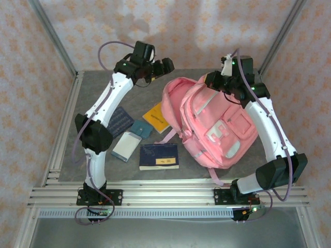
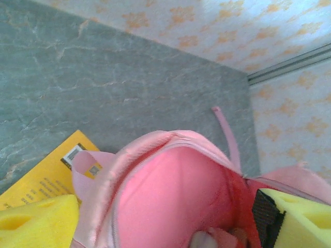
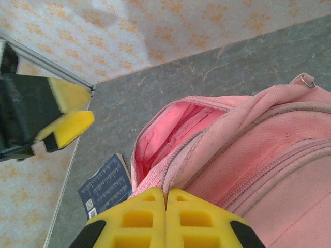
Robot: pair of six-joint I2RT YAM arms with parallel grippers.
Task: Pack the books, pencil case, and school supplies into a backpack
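Top external view: the pink backpack [image 1: 217,124] lies right of centre on the bench [image 1: 90,85], its mouth gaping toward upper left. The yellow paperback [image 1: 155,118] and navy book [image 1: 159,156] lie outside it. The left gripper [image 2: 165,225] is spread wide over the pink lining, and the right gripper [image 3: 165,214] is pressed closed at the rim.

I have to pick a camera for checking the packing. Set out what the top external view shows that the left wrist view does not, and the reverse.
Top external adds the items waiting on the table: the navy book, the pale blue-grey book, the teal pad, the dark blue checked book, plus the front pocket patches. Left wrist adds a look into the open main compartment and the barcode on a book cover. Shared: the pink backpack, the orange-yellow book beside it, and the grey table.
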